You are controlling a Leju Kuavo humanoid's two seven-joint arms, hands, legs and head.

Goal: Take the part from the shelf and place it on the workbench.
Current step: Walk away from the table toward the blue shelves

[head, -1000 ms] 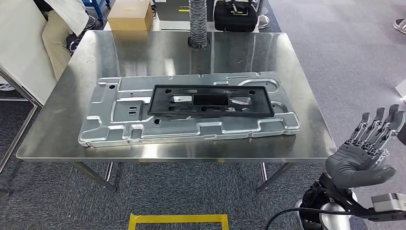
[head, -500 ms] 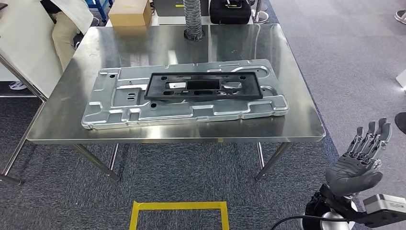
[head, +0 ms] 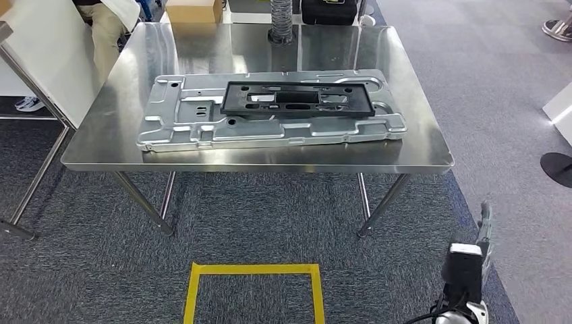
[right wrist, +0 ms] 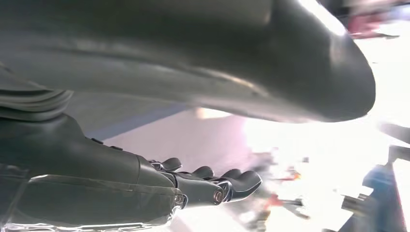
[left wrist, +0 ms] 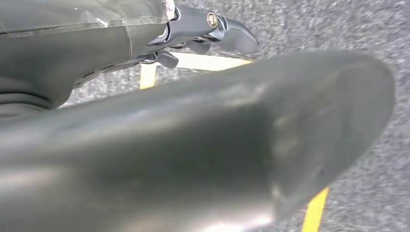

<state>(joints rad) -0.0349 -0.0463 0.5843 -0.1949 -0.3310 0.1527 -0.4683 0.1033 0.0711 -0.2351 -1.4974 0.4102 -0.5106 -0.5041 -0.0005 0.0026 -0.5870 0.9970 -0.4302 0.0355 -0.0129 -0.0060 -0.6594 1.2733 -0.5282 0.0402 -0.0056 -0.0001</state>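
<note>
I see the black frame (head: 297,100) lying flat on the silver plate (head: 202,128), which rests on the steel desk (head: 432,152). Its long axis runs across my view, parallel to the desk's near edge. If that frame is the part, I judge the placing done; no shelf shows in my views.

My right robot hand (head: 484,226) hangs low at the lower right, beside and below the desk's near right corner, well apart from the frame. In the right wrist view its fingers (right wrist: 227,183) stretch out with nothing in them, so I read it as spread and empty. The left robot hand (left wrist: 203,29) shows in its wrist view over carpet and yellow floor tape (left wrist: 314,212); its fingers look extended and hold nothing.

The frame lies ahead and to the left of the right robot hand, which I judge the nearer one. There is bare steel all round the plate, widest at the far side. A person (head: 108,27) stands by the far left corner, so I would keep any swing away from there.
</note>
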